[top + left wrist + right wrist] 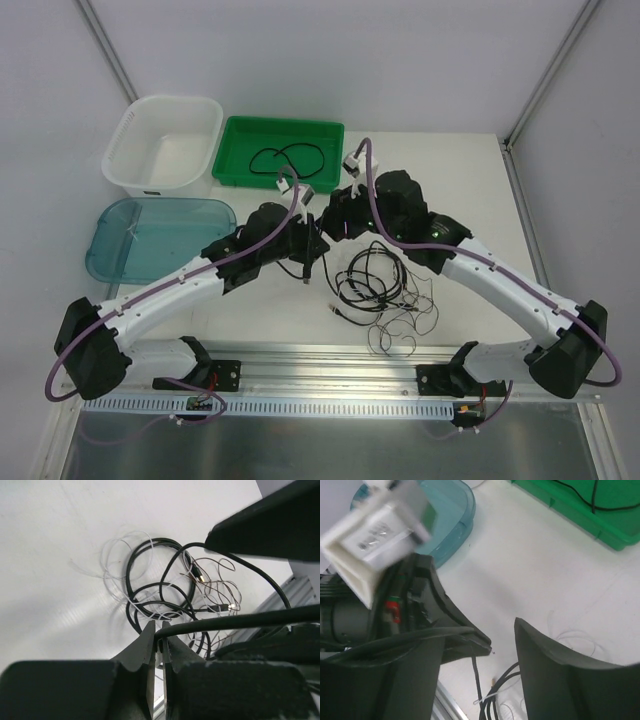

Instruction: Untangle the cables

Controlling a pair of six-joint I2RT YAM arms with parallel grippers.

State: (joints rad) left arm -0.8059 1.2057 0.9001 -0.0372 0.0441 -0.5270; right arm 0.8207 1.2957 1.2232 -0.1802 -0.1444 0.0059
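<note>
The tangled cables (378, 288) lie on the table (455, 175) between the arms; I cannot separate the thin strands. The left gripper (158, 632) pinches one black cable (235, 621). The right gripper (479, 672), blurred, has its jaws spread.

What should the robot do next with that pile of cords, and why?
Probably lift the left pincer slowly away from the pile: it is shut on one black cord, the right pincer stands open, so pulling may draw that cord free.
</note>
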